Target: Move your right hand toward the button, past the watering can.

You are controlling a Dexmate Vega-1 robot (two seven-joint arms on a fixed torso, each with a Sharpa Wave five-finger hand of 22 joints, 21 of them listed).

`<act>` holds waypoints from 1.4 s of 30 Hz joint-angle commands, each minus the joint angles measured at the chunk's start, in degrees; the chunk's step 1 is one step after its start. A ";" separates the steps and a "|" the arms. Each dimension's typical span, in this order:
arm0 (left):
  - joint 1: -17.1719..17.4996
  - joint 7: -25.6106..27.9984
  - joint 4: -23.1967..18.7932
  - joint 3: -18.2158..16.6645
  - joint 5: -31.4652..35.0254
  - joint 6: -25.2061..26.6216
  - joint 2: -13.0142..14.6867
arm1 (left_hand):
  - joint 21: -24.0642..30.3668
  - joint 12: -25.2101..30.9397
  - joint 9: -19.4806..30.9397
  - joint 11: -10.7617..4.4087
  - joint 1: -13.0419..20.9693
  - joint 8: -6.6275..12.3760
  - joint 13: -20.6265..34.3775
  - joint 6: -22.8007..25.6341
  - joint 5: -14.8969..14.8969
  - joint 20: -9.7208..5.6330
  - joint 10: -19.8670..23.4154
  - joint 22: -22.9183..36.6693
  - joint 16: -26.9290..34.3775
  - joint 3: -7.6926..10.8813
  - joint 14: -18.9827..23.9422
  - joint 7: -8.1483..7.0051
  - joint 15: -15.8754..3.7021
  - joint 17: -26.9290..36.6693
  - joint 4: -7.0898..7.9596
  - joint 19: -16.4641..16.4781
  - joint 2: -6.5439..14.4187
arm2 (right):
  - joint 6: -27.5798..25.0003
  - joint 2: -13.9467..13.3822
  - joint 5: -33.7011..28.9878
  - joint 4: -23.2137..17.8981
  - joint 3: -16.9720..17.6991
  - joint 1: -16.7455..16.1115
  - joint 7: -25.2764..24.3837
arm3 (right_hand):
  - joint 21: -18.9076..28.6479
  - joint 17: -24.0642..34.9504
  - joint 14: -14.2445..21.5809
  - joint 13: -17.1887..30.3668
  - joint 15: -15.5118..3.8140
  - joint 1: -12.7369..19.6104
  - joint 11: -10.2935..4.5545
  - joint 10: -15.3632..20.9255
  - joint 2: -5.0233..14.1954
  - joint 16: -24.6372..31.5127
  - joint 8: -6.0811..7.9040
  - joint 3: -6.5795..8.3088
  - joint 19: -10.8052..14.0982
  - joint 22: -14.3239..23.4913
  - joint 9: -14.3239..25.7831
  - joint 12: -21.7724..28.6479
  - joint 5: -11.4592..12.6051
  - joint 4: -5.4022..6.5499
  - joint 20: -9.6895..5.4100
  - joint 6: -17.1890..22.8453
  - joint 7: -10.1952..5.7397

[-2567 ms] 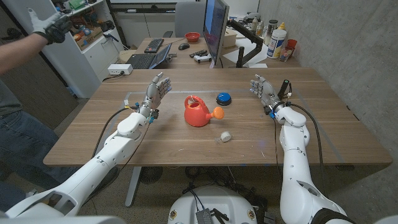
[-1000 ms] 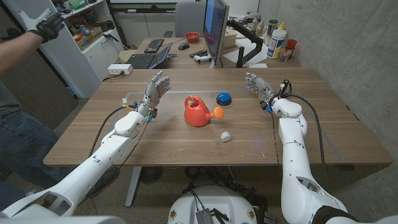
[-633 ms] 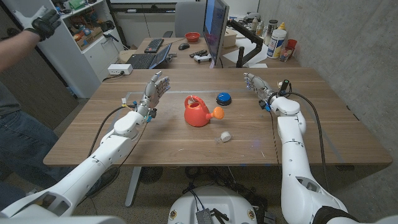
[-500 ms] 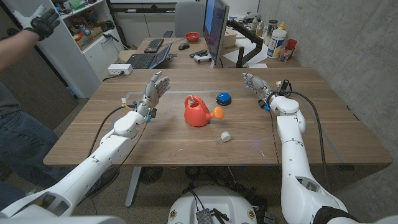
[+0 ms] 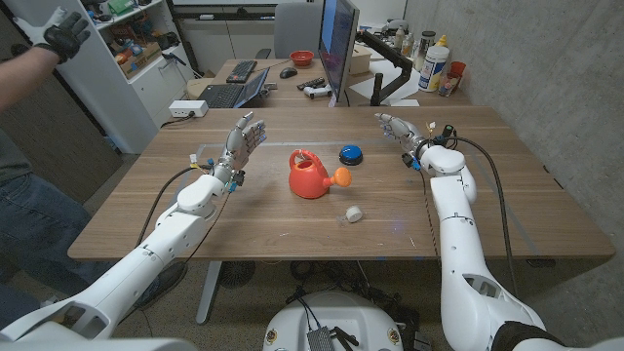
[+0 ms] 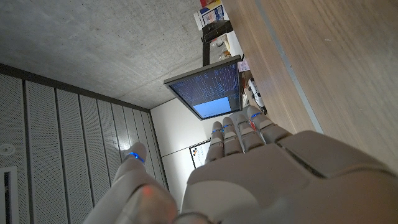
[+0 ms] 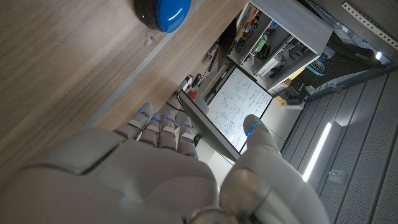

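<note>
A blue button (image 5: 350,154) on a black base sits on the table just behind the red watering can (image 5: 312,175), whose orange spout (image 5: 340,176) points to the right. My right hand (image 5: 399,129) is raised, open, fingers apart, to the right of the button and a little farther back. The button (image 7: 163,12) also shows on the tabletop in the right wrist view, beyond my right hand (image 7: 161,168). My left hand (image 5: 244,138) is held up open to the left of the can, and its palm (image 6: 249,168) fills the lower part of the left wrist view.
A small white object (image 5: 353,213) lies on the table in front of the can. A monitor (image 5: 337,49) stands at the table's far edge, with bottles (image 5: 436,63) at the far right. A person's gloved hand (image 5: 60,34) is at the picture's top left.
My right hand has moved left and a little farther back, closing in on the button. The left arm, can and button have stayed put.
</note>
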 commanded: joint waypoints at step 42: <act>0.77 -0.63 -0.50 -0.39 0.20 0.07 1.52 | -1.17 0.36 0.25 -0.44 0.77 0.54 0.23 1.97 1.21 0.59 0.28 0.21 0.27 -1.44 0.00 0.16 -0.76 0.20 -0.54 0.03 0.20 | -8.15 -4.38 -13.67 -2.21 -10.18 2.90 2.89 | -5.78 0.32 -2.68 0.45 6.14 5.47 -6.59 -2.26 -2.05 -0.40 -0.22 -0.59 -2.54 0.31 0.32 -0.55 2.69 -1.13 12.40 -0.76 -5.17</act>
